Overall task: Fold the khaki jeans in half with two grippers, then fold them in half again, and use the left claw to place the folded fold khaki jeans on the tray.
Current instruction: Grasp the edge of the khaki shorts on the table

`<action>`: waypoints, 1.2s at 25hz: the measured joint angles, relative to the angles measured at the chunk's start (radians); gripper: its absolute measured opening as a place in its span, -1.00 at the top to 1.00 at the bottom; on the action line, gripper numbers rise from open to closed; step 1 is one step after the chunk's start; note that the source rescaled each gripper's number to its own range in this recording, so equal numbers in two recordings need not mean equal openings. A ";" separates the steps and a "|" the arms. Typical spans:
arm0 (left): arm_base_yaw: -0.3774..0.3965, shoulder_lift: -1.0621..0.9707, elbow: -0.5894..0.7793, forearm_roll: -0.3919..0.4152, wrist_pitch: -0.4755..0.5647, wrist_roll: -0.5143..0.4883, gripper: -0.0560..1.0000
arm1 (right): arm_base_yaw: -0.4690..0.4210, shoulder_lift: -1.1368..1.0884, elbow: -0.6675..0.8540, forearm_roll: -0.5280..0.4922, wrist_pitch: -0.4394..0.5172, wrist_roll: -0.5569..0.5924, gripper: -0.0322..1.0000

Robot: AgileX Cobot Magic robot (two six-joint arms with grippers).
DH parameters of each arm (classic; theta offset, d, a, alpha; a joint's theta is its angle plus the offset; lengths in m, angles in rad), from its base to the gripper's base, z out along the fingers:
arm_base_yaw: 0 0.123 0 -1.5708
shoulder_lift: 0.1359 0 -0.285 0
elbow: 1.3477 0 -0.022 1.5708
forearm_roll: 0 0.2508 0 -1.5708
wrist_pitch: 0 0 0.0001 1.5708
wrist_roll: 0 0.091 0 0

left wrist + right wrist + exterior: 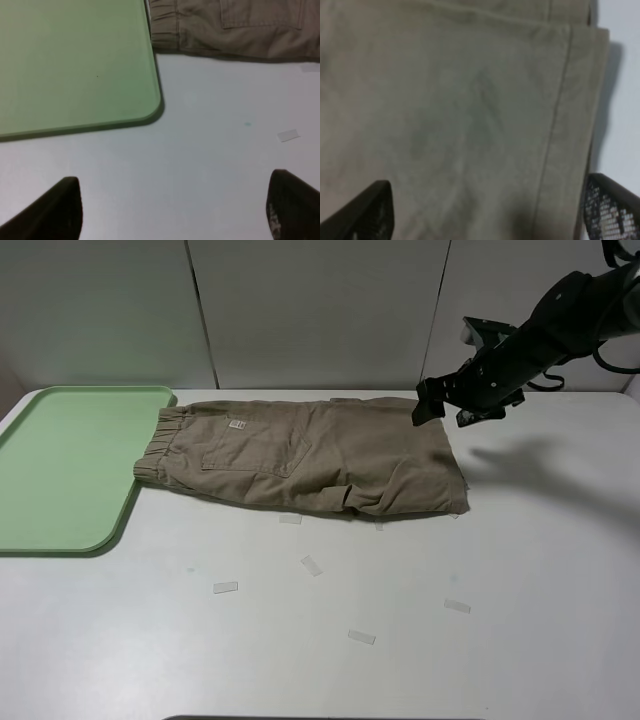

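**Jeans flat on table beside tray, both claws open**

- The khaki jeans (310,455) lie flat on the white table (420,660). The waistband end is against the long rim of the tray (60,470), and the hemmed legs point away from it. A back patch pocket faces up.
- The tray holds nothing.
- Right gripper (447,413): it is over the far hem corner of the jeans. In the wrist view (485,210) the jaws are spread with only cloth below and nothing grasped. Contact with the fabric cannot be told.
- Left claw (175,210): the jaws are wide apart over bare table near the tray's rounded corner, and it holds nothing.
- Small tape strips (225,587) are scattered on the table in front of the jeans.
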 joint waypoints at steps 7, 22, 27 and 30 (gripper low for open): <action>0.000 0.000 0.000 0.000 0.000 0.000 -0.73 | -0.016 0.051 -0.002 0.012 -0.003 -0.008 -0.68; 0.000 0.000 0.000 0.000 0.000 0.000 -0.73 | -0.016 0.122 -0.017 0.017 -0.036 -0.051 -0.68; 0.000 0.000 0.000 0.000 0.000 0.000 -0.73 | -0.024 0.124 -0.017 0.019 -0.056 -0.054 -0.68; 0.000 0.000 0.000 0.000 0.000 0.000 -0.73 | -0.028 0.127 -0.017 0.022 -0.057 -0.054 -0.68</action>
